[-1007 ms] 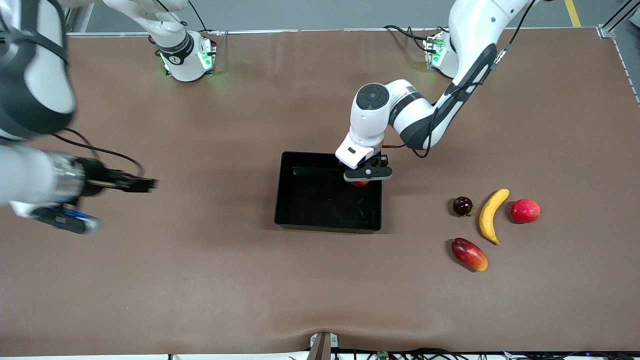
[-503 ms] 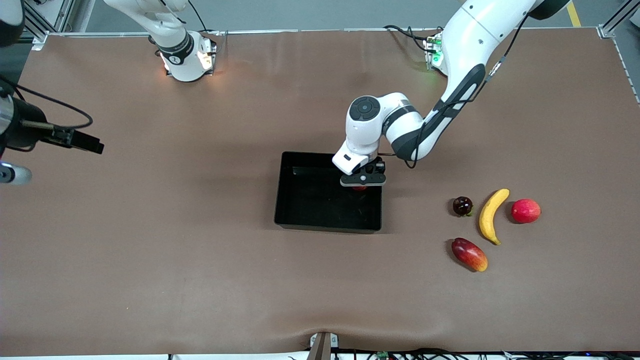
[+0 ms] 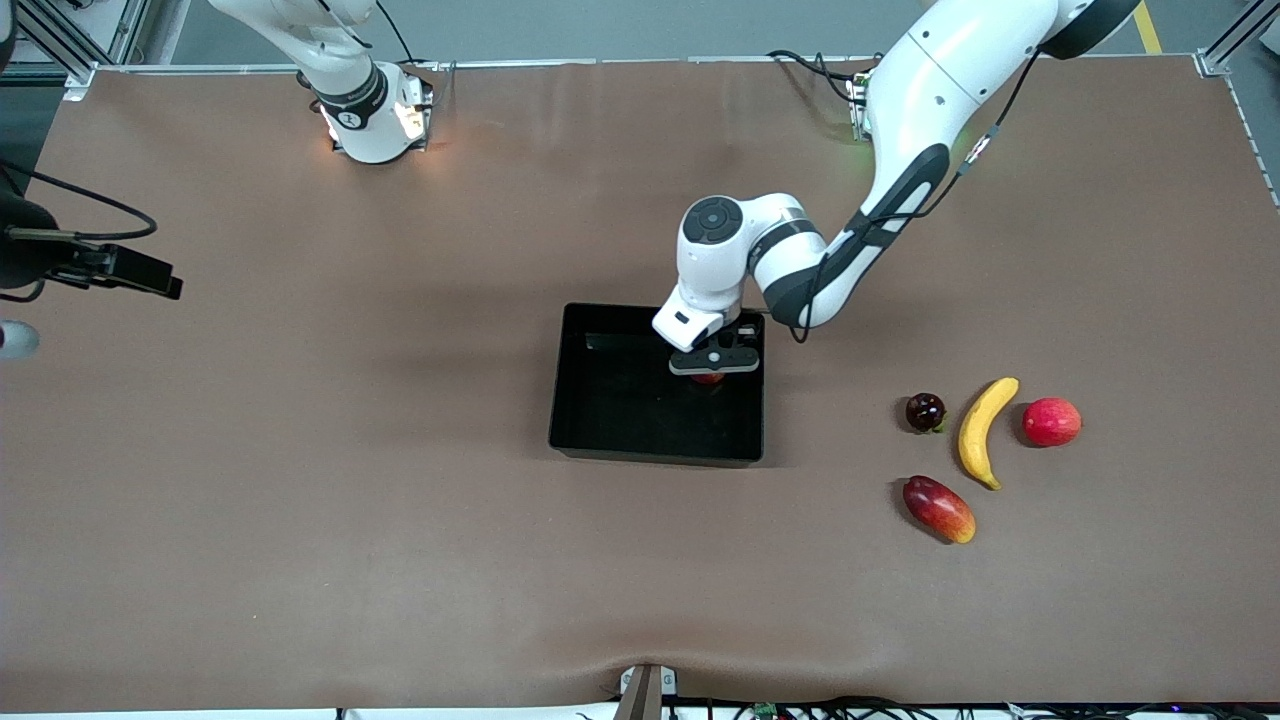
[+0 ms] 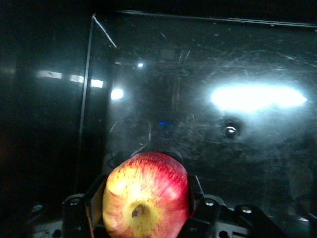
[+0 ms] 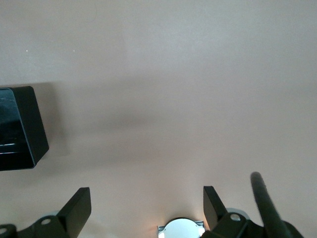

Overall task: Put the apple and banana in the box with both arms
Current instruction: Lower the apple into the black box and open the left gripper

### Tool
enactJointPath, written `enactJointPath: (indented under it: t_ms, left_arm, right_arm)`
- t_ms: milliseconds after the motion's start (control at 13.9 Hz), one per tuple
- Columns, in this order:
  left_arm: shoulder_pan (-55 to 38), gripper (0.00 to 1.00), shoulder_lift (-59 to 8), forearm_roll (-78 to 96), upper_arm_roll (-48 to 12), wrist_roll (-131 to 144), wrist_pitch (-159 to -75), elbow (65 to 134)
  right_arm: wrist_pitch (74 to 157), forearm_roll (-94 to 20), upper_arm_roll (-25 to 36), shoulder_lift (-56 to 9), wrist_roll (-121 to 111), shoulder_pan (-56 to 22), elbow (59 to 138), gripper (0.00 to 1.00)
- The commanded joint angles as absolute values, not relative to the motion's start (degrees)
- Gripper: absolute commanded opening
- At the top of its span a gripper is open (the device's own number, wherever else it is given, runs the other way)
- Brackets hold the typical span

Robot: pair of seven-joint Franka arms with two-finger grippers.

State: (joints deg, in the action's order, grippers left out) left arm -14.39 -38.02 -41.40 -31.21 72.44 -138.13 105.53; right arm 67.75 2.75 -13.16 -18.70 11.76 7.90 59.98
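Observation:
My left gripper [image 3: 712, 364] is shut on the apple [image 3: 708, 378] and holds it low over the box [image 3: 620, 410], near the wall toward the left arm's end. In the left wrist view the red and yellow apple [image 4: 146, 196] sits between the fingers, stem dimple showing, above the box's glossy black floor [image 4: 223, 124]. The banana [image 3: 980, 430] lies on the table toward the left arm's end. My right gripper [image 5: 146, 194] is open and empty over bare table at the right arm's end; a corner of the box [image 5: 20, 124] shows in its view.
Around the banana lie a plain pinkish-red round fruit [image 3: 1051, 421], a dark round fruit [image 3: 925, 411] and a red-and-orange mango [image 3: 939, 508]. The right arm [image 3: 60, 265] hangs high at the edge of the front view.
My left gripper has lowered the apple into the box. The right arm has swung away toward its end of the table.

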Motion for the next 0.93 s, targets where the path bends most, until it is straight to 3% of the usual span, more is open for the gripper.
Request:
enactJointPath:
  t_ms: [0,216,359,431,503,575,647,863]
  left_arm:
    - [-15.82,0.0,-39.11,-43.33,-30.85,76.29,-139.04,104.85]
    - [-15.82,0.0,-39.02,-43.33,-30.85,76.38,-138.43,105.03]
    - [-15.65,0.0,-39.02,-43.24,-30.85,77.07,-138.25,105.29]
    - [-15.56,0.15,-39.02,-43.24,-30.85,77.6,-138.08,105.38]
    - [-15.38,0.54,-39.02,-43.24,-30.85,77.69,-137.73,105.38]
    - [-15.29,0.94,-38.85,-43.24,-30.85,78.48,-137.55,105.29]
    - [-15.12,1.0,-38.67,-43.24,-30.85,78.4,-137.46,105.29]
    - [-15.12,1.0,-36.92,-42.98,-31.02,78.22,-134.31,104.15]
  right_arm:
    - [68.64,1.5,-13.71,-18.1,10.72,10.19,61.26,1.0]
    - [68.47,1.14,-13.8,-17.93,8.62,12.03,61.26,1.0]
    - [68.55,2.27,-12.75,-17.76,8.26,8.64,61.26,1.0]
    - [68.38,2.2,-7.0,-17.49,8.26,3.83,61.17,1.0]
    - [68.64,1.07,0.71,-16.62,8.26,-1.61,61.17,1.0]
    - [68.64,-0.69,3.23,-15.92,7.57,-2.63,61.26,1.0]
    - [68.38,-3.14,3.25,-15.13,4.51,-0.03,62.04,1.0]
    - [68.73,-3.88,3.87,-8.73,-5.36,1.59,69.93,1.0]
